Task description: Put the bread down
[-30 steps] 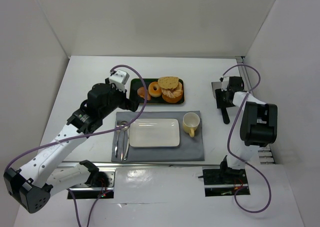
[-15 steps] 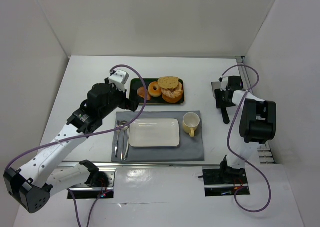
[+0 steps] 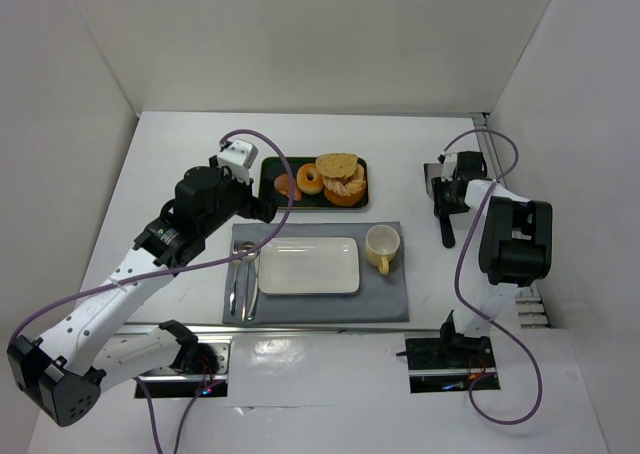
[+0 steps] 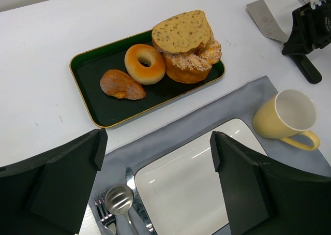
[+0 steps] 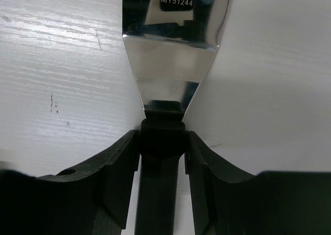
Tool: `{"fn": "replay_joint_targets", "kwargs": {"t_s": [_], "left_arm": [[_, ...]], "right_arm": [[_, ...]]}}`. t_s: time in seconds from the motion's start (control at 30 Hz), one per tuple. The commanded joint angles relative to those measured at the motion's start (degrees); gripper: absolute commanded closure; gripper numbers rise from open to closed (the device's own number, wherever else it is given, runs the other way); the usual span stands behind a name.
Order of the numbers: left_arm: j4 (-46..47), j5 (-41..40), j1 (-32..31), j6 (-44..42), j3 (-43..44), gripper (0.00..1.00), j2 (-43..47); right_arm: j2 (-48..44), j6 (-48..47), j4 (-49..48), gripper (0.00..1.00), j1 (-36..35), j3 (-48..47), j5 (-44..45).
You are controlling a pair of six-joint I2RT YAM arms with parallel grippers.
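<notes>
The bread (image 4: 121,85), a small glossy orange-brown roll, lies at the left end of the dark green tray (image 4: 85,69), beside the donut (image 4: 145,64). From above, the bread (image 3: 287,186) is just right of my left gripper (image 3: 268,211). That left gripper (image 4: 158,144) hangs open and empty over the mat's far edge, short of the tray. My right gripper (image 5: 163,142) is shut on the black handle of a metal spatula (image 5: 170,59) lying on the table at the right (image 3: 447,202).
A tan loaf slice on top of a round bun fills the tray's right end. A white rectangular plate (image 3: 308,265) sits on a grey mat (image 3: 390,299) with a yellow cup (image 3: 382,247) to its right and cutlery (image 3: 240,274) to its left.
The right gripper's jaws have closed in onto the spatula handle. The left arm and the food have not moved.
</notes>
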State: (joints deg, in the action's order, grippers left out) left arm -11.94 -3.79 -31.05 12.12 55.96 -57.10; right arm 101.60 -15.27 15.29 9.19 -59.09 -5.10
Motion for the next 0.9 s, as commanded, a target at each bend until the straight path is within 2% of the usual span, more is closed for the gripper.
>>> {"fn": "replay_joint_targets", "kwargs": {"t_s": [0.0,0.13,0.37,0.57,0.77,0.87], "left_arm": [[2.5,-0.4,-0.2,-0.4,-0.1,0.00,1.4],[2.5,-0.4,-0.2,-0.4,-0.1,0.00,1.4],[2.5,-1.0,-0.2,-1.0,-0.1,0.00,1.4],[2.5,-1.5,-0.2,-1.0,-0.1,0.00,1.4],[2.5,-2.5,-0.2,-1.0,-0.1,0.00,1.4],[2.5,-3.1,-0.2,-1.0,-0.1,0.00,1.4]], "right_arm": [[-3.1,0.1,1.3,1.00,0.7,-0.7,-0.7],[-9.7,-0.5,0.3,1.00,0.7,0.5,-2.2],[-21.5,-2.8,2.5,1.00,0.7,-0.2,-9.9],[-29.7,-4.0,8.1,1.00,0.0,-6.7,-17.9],[-32.1,-2.0,15.2,1.00,-3.6,-15.5,-27.4],[-30.3,-1.1,19.1,1.00,-6.5,-20.1,-37.4]]}}
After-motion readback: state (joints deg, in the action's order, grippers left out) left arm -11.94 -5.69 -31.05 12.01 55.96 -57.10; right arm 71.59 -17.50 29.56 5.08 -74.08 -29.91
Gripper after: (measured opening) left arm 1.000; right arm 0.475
